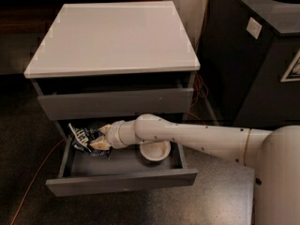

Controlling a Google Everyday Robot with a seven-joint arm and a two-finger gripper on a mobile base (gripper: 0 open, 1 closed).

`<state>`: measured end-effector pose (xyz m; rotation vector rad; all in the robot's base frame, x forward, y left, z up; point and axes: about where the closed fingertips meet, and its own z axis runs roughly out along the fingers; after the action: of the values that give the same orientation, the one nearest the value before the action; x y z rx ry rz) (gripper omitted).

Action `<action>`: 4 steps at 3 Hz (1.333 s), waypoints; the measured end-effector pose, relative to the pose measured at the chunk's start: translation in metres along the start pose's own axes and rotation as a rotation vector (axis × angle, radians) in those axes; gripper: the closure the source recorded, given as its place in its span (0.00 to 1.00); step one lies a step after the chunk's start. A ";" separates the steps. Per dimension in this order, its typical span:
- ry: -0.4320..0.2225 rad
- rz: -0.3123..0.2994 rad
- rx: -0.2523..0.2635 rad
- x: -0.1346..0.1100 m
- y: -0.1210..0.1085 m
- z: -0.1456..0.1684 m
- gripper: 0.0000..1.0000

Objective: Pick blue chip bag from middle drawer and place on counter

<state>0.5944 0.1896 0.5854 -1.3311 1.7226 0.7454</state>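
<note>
Grey middle drawer pulled open, gripper inside at left, fingers clasping blue chip bag

It looked like an office or lab break area: a grey cabinet stood on dark speckled floor, a black bin right of it, an orange cable trailing left. The gripper sat inside the cabinet's open drawer.

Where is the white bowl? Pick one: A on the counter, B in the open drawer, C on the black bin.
B: the bowl sits in the open drawer, while the hand is at the blue chip bag further left.
</note>
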 end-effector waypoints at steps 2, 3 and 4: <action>-0.027 -0.057 -0.031 -0.067 -0.017 -0.059 1.00; 0.019 -0.113 -0.035 -0.108 -0.027 -0.088 1.00; 0.040 -0.158 -0.037 -0.136 -0.029 -0.107 1.00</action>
<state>0.6113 0.1582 0.7572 -1.4967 1.6198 0.6675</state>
